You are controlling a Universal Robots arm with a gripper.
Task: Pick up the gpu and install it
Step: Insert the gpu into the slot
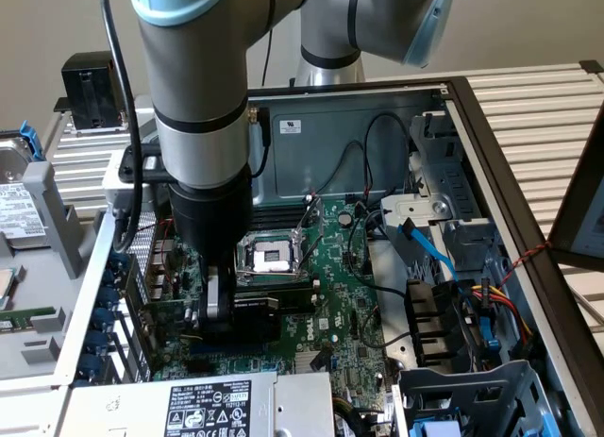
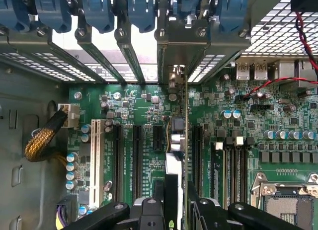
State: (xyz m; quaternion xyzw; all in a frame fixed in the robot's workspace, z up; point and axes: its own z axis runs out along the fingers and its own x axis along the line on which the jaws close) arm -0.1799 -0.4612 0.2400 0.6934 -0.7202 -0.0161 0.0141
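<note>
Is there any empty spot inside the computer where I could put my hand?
Not much. The clearest bare patch is the grey case wall behind the motherboard, crossed by one black cable. The tool stands over the gpu beside the CPU socket. Toward the exterior view's right it is crowded: drive cage, blue cable, wire bundle.

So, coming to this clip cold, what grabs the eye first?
The big grey arm reaching down into the open computer case, its gripper low over the green motherboard at the gpu standing on edge in the expansion slots. Beside it, toward the exterior view's right, the bare silver CPU socket stands out. In the wrist view the gpu runs edge-on toward the rear slot brackets.
</note>
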